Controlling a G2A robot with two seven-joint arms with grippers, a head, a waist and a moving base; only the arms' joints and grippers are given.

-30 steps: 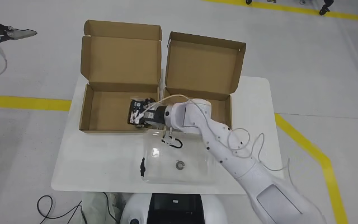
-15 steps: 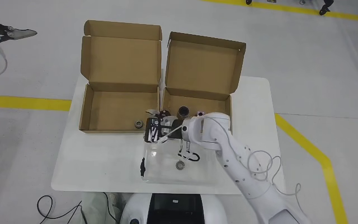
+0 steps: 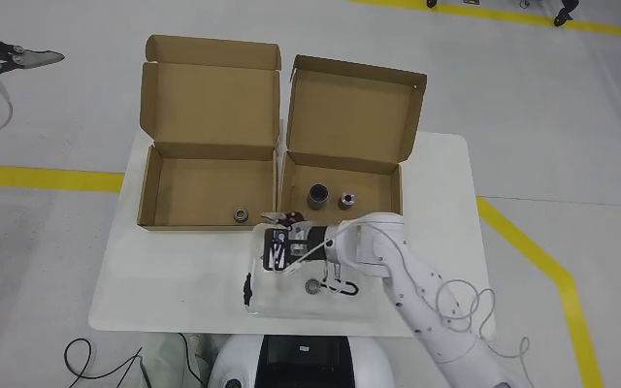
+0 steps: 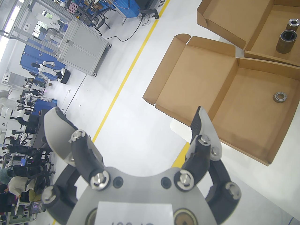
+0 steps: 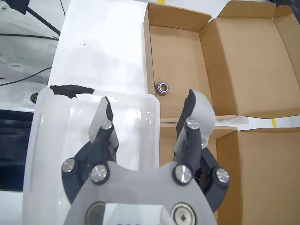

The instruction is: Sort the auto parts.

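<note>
Two open cardboard boxes stand side by side at the back of the white table (image 3: 165, 281): the left box (image 3: 189, 189) holds one bearing (image 3: 239, 213), the right box (image 3: 374, 189) a dark sleeve (image 3: 317, 195) and a smaller bushing (image 3: 346, 201). The right gripper (image 3: 277, 250) hovers, jaws spread and empty, over the far rim of the clear bin (image 3: 267, 299), where one ring-shaped part (image 3: 311, 285) lies. The left gripper (image 4: 126, 118), out past the left box, is wide open and empty.

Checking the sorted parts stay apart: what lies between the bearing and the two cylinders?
In the top view, two adjoining cardboard walls: the bearing sits in one box, the cylinders in the neighbouring box.
</note>
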